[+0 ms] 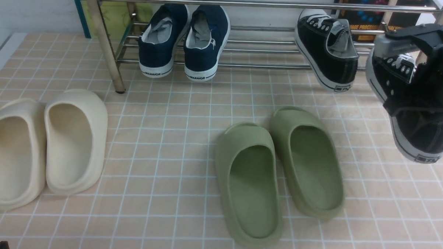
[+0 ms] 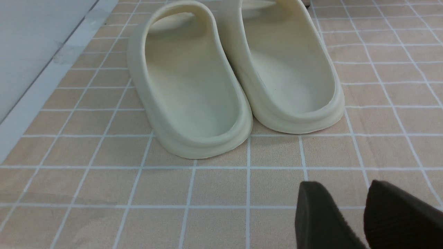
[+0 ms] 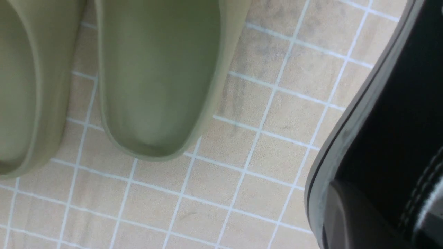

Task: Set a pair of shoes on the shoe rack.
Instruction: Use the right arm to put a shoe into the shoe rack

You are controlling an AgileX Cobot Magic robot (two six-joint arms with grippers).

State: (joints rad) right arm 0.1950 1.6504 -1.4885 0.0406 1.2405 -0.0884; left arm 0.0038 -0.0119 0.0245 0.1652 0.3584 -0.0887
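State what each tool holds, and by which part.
Right tool grips one black sneaker, lifted, apparently at the rim of its opening. Left tool is open, holding nothing.

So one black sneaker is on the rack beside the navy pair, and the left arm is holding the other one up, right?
No. The front view shows the right end effector, not the left, holding the other black sneaker up. The rest is right.

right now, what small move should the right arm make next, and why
Probably ease the held sneaker forward onto the rack, just right of its mate. The right gripper holds it off the floor, in front of the bars where the mate rests.
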